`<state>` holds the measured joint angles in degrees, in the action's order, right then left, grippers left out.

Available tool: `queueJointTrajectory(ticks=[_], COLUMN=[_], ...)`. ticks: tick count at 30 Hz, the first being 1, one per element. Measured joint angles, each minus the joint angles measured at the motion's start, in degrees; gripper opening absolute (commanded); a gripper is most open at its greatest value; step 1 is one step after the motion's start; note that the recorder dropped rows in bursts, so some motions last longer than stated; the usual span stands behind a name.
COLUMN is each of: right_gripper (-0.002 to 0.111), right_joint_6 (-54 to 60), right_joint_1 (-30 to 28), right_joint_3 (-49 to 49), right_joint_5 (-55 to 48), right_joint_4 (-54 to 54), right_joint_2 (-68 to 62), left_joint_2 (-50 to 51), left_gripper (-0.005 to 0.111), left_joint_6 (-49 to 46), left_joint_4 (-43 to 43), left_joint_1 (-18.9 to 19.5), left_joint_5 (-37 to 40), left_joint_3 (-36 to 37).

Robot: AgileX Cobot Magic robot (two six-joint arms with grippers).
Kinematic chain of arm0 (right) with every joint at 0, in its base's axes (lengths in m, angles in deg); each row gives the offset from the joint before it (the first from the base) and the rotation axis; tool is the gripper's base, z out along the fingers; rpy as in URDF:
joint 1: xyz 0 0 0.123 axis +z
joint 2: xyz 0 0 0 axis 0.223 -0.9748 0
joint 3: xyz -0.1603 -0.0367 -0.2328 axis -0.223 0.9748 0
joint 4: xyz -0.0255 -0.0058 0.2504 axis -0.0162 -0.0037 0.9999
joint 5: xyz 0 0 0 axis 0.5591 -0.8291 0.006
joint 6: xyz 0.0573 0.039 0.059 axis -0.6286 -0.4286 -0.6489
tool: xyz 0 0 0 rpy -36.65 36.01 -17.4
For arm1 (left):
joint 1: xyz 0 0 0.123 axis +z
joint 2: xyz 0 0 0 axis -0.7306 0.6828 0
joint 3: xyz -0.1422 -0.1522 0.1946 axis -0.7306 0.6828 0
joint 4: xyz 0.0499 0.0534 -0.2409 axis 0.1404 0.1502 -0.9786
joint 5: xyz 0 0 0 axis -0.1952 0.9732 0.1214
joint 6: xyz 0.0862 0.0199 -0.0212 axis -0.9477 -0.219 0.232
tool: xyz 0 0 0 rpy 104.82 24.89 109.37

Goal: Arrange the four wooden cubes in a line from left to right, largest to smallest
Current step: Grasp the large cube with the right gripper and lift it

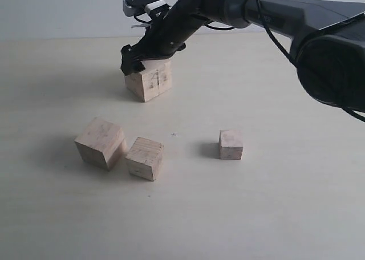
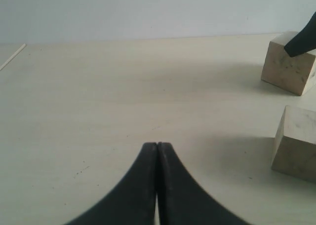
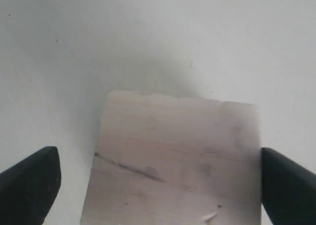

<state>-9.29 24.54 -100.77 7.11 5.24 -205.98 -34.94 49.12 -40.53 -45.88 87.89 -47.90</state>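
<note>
1. While my right claw (image 3: 158, 161) straddles the largest cube (image 1: 149, 80), it's wide open. One finger (image 3: 29, 185) shows a clear gap to the wood; the other sits at or very near the opposite face. Nothing gripped yet.
2. That cube, the one with dark scribbles, stands at 11 o'clock on the table (image 1: 274, 214) in the exterior view, behind the other three.
3. Second-largest cube (image 1: 100, 142) and third cube (image 1: 145, 158) are at 8 o'clock, just beside each other, maybe touching. Smallest cube (image 1: 231, 144) is at 4 o'clock, well apart.
4. Left claw (image 2: 157, 153): tips pressed together, empty, well above bare table.
5. Step in hand, my read: grab the big one. It belongs at the 9 o'clock end of the row.
6. Doing it well:
   - Centre first so both pads land together, else the cube skids or twists.
   - Close on flat faces, not corners.
   - Lift clear before moving across. The pair at 8 o'clock crowds the likely drop spot.
</note>
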Motion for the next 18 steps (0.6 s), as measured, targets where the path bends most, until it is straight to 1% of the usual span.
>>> queueJointTrajectory(ticks=[15, 16, 18], right_gripper=[0.101, 0.101, 0.095], right_joint_6=[0.1, 0.1, 0.1], right_joint_1=[0.0, 0.0, 0.0], right_joint_3=[0.0, 0.0, 0.0], right_joint_5=[-0.6, -0.6, -0.8], right_joint_4=[-0.3, -0.4, -1.2], right_joint_2=[-1.3, -1.8, -2.1], left_joint_2=[0.0, 0.0, 0.0], left_gripper=[0.0, 0.0, 0.0], left_joint_6=[0.0, 0.0, 0.0], left_joint_4=[0.0, 0.0, 0.0], left_joint_1=[0.0, 0.0, 0.0], left_joint_5=[0.0, 0.0, 0.0], left_joint_3=[0.0, 0.0, 0.0])
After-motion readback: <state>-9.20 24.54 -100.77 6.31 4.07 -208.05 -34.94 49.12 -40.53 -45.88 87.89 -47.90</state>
